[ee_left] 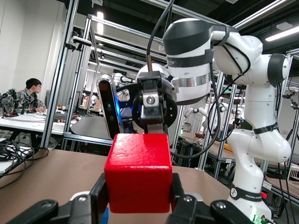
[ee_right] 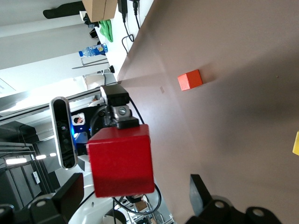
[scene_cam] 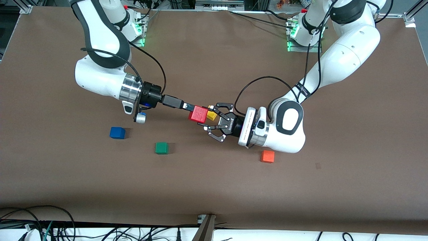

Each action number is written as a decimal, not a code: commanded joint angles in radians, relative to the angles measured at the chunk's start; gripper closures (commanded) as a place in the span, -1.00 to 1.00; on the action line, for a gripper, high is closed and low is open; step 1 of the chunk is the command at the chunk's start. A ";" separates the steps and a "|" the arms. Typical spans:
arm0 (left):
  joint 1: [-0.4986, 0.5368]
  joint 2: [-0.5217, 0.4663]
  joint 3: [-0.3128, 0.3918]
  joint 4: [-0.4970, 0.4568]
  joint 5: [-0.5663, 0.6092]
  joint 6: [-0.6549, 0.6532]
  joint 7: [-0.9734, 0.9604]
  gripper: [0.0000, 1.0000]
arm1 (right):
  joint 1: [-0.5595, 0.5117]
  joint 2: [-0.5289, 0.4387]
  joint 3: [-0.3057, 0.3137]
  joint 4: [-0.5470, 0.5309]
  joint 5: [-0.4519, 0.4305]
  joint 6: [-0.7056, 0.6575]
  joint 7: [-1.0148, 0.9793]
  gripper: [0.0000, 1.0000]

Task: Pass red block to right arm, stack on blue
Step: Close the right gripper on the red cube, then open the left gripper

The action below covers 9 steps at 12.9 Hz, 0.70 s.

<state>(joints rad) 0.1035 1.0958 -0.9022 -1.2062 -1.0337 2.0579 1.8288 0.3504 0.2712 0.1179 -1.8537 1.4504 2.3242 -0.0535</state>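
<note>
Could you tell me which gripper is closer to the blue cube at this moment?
Left. The right gripper is over the table's middle with its fingers open at the red block; the left gripper, gripping that block, lies closer to the blue cube.

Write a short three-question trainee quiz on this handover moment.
1. True or false: the red block rests on the table.
2. The left gripper and the right gripper meet at the red block. Which one is clamped on it? A) left B) right C) neither
3. Which cube on the table lies closest to the blue cube?

Key:
1. False: it is held up in the air.
2. A: the right gripper's fingers are open beside the block.
3. The green cube.
</note>
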 commanded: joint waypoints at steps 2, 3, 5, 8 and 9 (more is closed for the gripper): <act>0.002 -0.013 -0.004 -0.009 -0.029 0.011 0.000 1.00 | 0.009 0.005 0.002 0.010 0.039 0.009 -0.029 -1.00; 0.002 -0.013 -0.004 -0.009 -0.028 0.011 0.000 1.00 | 0.009 0.005 0.002 0.008 0.039 0.009 -0.031 -0.98; 0.002 -0.013 -0.004 -0.009 -0.029 0.011 0.000 1.00 | 0.010 0.017 0.000 0.025 0.041 0.027 -0.031 -0.95; 0.002 -0.013 -0.004 -0.009 -0.029 0.011 0.000 1.00 | 0.050 0.036 0.000 0.041 0.039 0.119 -0.031 -0.88; 0.002 -0.013 -0.004 -0.009 -0.029 0.011 0.000 1.00 | 0.073 0.039 0.000 0.050 0.039 0.157 -0.032 -0.79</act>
<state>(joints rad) 0.1036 1.0958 -0.9022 -1.2062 -1.0337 2.0580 1.8288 0.3815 0.2878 0.1179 -1.8357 1.4571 2.4108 -0.0572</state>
